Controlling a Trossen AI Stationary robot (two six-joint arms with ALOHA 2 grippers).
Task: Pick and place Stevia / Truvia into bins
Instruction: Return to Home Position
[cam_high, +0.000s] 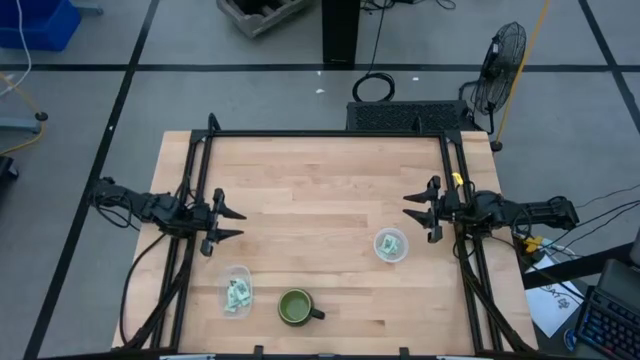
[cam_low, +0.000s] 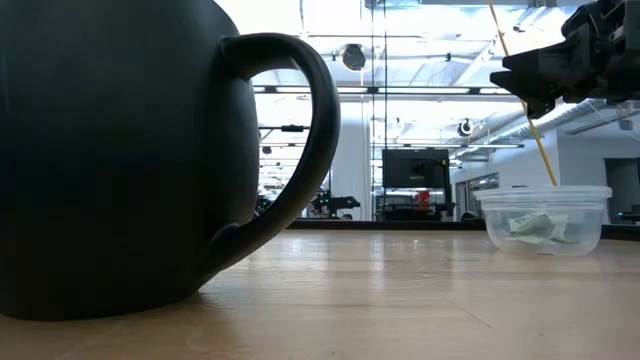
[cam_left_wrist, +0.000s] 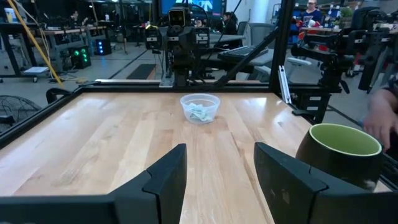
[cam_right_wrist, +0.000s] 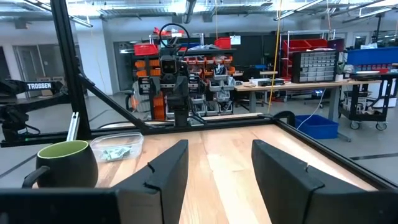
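Wooden table (cam_high: 320, 190), clear cup (cam_high: 391, 245) at right, clear bin (cam_high: 237, 290) at left, green mug (cam_high: 297, 307) just beside it

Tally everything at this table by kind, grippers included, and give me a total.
Clear plastic containers holding packets: 2, one on the left, one on the right
Dark green mug: 1
Open grippers: 2, left gripper, right gripper
Packets: too bunched to count
Total: 5, packets aside
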